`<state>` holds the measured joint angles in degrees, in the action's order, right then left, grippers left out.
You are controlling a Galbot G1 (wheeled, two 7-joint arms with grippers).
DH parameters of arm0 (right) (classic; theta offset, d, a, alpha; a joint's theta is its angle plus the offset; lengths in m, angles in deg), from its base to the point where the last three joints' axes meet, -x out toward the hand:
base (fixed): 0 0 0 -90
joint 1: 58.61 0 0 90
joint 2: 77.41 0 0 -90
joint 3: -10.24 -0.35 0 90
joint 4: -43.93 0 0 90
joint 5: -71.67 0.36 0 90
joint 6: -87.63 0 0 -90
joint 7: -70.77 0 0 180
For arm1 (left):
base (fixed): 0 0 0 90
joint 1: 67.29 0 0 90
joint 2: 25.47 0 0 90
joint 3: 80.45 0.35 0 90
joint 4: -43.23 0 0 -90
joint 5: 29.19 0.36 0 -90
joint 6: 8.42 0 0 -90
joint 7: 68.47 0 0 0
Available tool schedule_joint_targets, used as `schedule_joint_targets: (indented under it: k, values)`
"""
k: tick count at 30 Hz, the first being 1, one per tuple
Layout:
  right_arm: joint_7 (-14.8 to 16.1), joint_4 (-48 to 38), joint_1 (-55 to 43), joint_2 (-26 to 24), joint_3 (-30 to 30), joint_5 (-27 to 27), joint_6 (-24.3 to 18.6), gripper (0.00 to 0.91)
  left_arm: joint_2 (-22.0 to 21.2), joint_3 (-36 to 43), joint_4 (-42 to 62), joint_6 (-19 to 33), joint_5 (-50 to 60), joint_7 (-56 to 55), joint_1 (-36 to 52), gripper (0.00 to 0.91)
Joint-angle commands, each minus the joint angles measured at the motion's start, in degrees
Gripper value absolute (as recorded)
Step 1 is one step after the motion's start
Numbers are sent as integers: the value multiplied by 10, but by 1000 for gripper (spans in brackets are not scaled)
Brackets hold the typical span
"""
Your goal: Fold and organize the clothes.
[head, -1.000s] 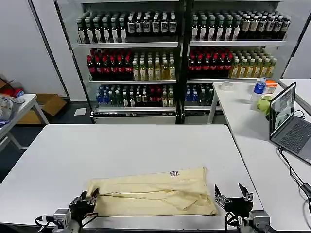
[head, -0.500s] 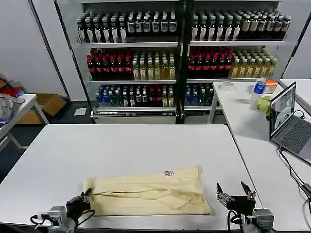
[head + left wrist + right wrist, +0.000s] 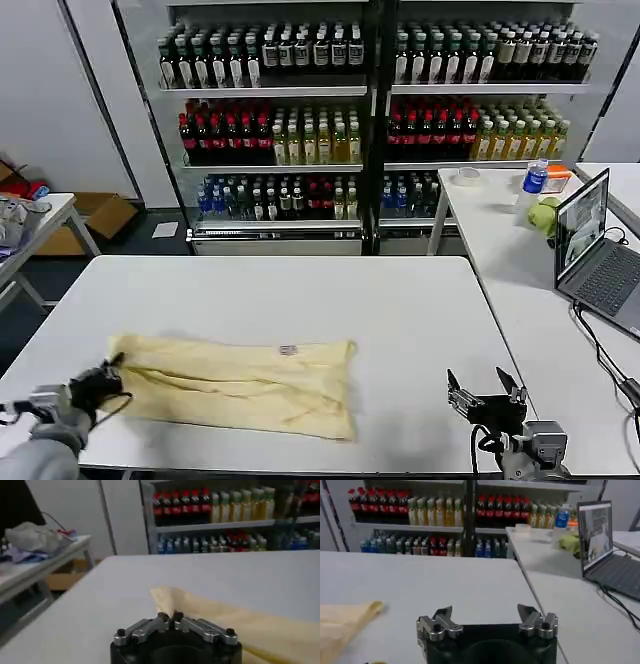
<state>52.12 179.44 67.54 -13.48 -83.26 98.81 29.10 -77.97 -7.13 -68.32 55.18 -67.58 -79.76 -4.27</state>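
A pale yellow T-shirt [image 3: 235,384], folded into a long band, lies on the white bench [image 3: 300,300] toward its left near edge; the left tool [image 3: 102,381], low at the bench's left edge, pinches the shirt's end; the right tool [image 3: 485,392] hovers wide, well apart; a further sideways pull could drag the fold off the edge.

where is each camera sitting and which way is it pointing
Head view: on the robot's head, looking forward and down at the white table; left gripper shut on the T-shirt, right gripper open.
Left wrist view: on the left arm, looking along the table; left gripper pinching the T-shirt.
Right wrist view: on the right arm; open right gripper.
All views share the T-shirt and bottle shelves.
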Motion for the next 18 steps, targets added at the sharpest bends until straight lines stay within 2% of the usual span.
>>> schedule_joint_targets:
  k: [1, 6, 11, 18]
  values:
    - [0, -3, -4, -2, -1, 6, 0, 907, 49, -63, 9, -26, -80, 0, 23, 10]
    - [-1, -15, -10, -4, 8, 3, 0, 907, 16, -38, -70, -66, -196, -3, 27, 10]
    - [-2, -25, -18, -5, 15, 3, 0, 907, -9, -13, -116, -67, -318, -11, 31, 10]
    - [-3, -39, -26, -11, 24, 3, 1, 907, -46, 48, -134, -67, -398, -30, 69, 10]
